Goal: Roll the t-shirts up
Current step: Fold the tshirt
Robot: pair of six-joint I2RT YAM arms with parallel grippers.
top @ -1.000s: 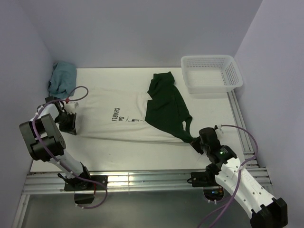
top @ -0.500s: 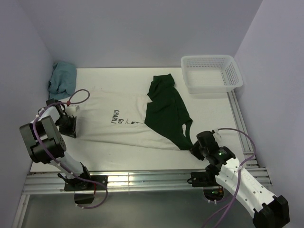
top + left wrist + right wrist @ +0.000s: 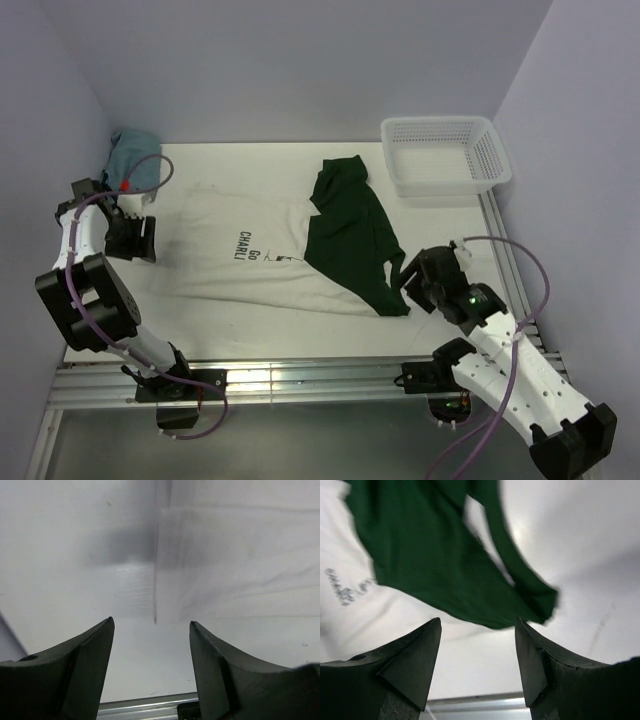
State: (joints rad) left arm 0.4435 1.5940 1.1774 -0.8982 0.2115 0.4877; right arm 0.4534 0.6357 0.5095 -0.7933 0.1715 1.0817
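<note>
Cream shirt [image 3: 250, 250] lies spread flat on the counter [image 3: 450, 220], green part [image 3: 350, 235] draped over its right end. Nothing rolled yet, I judge. My left hand [image 3: 130, 238] gapes empty off its left edge; right hand [image 3: 412, 283] open, empty, beside the green.

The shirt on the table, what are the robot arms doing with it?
The two arms are meant to roll the t-shirt, but it lies spread out on the table, not rolled yet. The left gripper hovers open by its plain white end, and the right gripper is open beside the dark green end. Neither holds anything.
</note>
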